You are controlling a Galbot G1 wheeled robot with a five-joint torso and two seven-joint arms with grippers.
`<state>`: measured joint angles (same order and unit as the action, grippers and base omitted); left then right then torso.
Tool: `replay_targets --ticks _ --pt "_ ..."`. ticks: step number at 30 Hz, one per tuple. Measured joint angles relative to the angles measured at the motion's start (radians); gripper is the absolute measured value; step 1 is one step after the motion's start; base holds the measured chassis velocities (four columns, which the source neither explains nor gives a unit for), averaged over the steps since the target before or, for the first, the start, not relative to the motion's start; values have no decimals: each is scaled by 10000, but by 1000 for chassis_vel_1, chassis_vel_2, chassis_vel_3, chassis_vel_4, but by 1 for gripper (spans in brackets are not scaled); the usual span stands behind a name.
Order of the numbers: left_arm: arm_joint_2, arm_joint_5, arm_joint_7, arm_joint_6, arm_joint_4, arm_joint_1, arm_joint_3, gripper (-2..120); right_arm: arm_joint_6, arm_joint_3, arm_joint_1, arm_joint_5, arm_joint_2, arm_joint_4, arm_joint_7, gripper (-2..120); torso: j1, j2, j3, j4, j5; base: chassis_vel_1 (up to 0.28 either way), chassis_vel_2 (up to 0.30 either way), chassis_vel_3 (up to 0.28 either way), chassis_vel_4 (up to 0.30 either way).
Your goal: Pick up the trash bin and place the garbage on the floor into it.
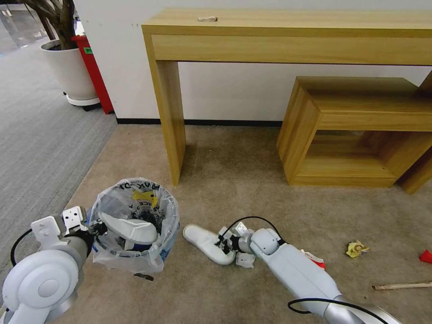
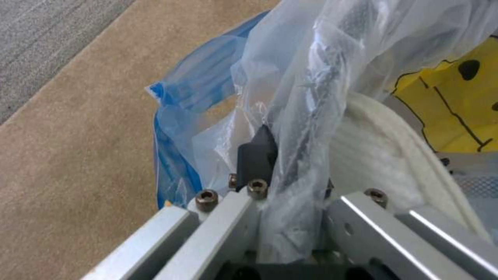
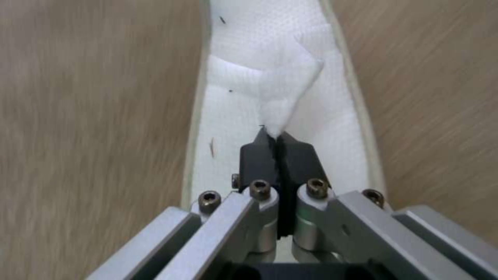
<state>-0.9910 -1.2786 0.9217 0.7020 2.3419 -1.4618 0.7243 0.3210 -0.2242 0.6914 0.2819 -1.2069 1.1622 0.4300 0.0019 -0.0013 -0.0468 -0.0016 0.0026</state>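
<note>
Head view: the left hand point(image 1: 92, 229) grips the rim of the bin point(image 1: 132, 225), which stands at the left on the floor point(image 1: 234, 189) with one slipper point(image 1: 130, 227) already inside. Holding it by the rim likely keeps the mouth open and close to the litter. The right hand point(image 1: 227, 240) moves the second slipper point(image 1: 204, 243), held low, just right of the bin. A yellow wrapper point(image 1: 357, 248), a red scrap point(image 1: 425, 256) and a stick point(image 1: 402, 285) lie well apart to the right.

Left wrist view: the fingers point(image 2: 256, 155) are clamped on the bin's bag point(image 2: 311, 97) at the rim, the plastic bunched between them; the slipper's white sole point(image 2: 379, 155) shows beyond.

Right wrist view: the right hand point(image 3: 277, 140) is closed, its black fingertips point(image 3: 256, 155) pinching a raised fold of the slipper's strap point(image 3: 288, 85), seemingly the easiest part to lift it by.
</note>
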Motion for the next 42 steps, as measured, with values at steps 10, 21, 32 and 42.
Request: replay_targets --ticks 10,21,32,42 --pt "50 111 -58 -1 -51 41 -190 0 -1175 1432 907 2125 2070 2680 -1533 0 0 0 0 -3 1 0 0 0 0" --pt "183 211 -209 60 -173 133 -612 0 -4517 3078 2132 3382 3269 4971 66 0 0 0 1 -3 -1 0 0 0 0" --pt "280 -358 -569 98 31 145 -922 0 -5967 2771 1650 5725 3370 6039 2434 0 -1 0 1 0 -3 0 0 0 0" --pt "622 -730 -1117 219 3 419 -1631 0 -6020 572 -81 7042 2797 5698 3360 0 0 1 -1 -2 -4 0 0 0 0"
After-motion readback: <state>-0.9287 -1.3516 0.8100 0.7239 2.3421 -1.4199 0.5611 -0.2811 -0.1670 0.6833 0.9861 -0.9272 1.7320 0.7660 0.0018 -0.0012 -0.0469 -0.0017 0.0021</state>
